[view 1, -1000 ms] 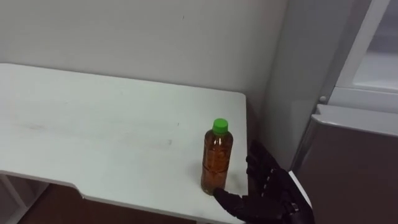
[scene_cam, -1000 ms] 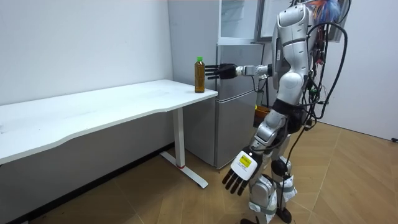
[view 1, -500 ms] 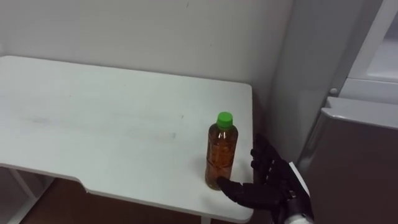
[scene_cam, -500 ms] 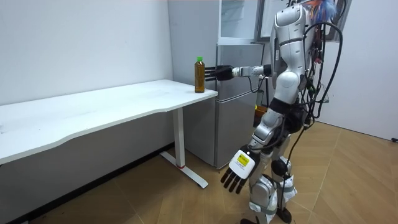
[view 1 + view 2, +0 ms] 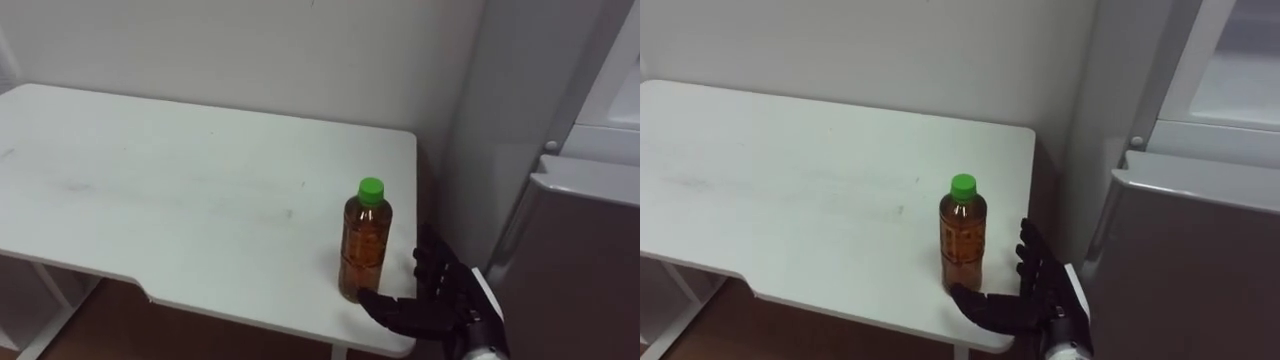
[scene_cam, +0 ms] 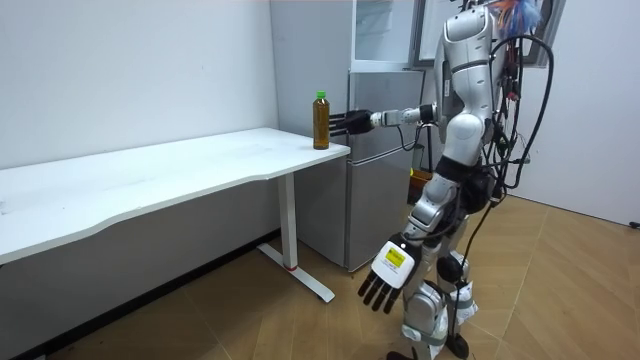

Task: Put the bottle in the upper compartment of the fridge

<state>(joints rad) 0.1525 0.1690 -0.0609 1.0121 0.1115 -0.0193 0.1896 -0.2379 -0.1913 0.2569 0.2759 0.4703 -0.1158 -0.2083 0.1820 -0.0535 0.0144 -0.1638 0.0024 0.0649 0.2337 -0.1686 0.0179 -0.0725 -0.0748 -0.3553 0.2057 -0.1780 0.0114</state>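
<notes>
A clear bottle (image 5: 364,241) of brown drink with a green cap stands upright near the right front corner of the white table (image 5: 150,200); the bottle (image 5: 963,236) and bottle (image 6: 320,120) are seen from other angles too. My right hand (image 5: 435,300) is open just right of it, thumb reaching toward its base, fingers spread and not closed round it. In the room view the right hand (image 6: 352,121) is stretched out level with the bottle. My left hand (image 6: 386,277) hangs open by my thigh. The fridge (image 6: 385,150) stands right beside the table.
The fridge's grey lower door (image 5: 580,270) and its paler upper part (image 5: 610,100) fill the right side, close to the table's right edge. A wall runs behind the table. I stand on wooden floor (image 6: 560,290) in front of the fridge.
The eye view has shifted so the bottle sits further right in it. My right hand has drawn a little closer to the bottle's base. The bottle has not moved on the table.
</notes>
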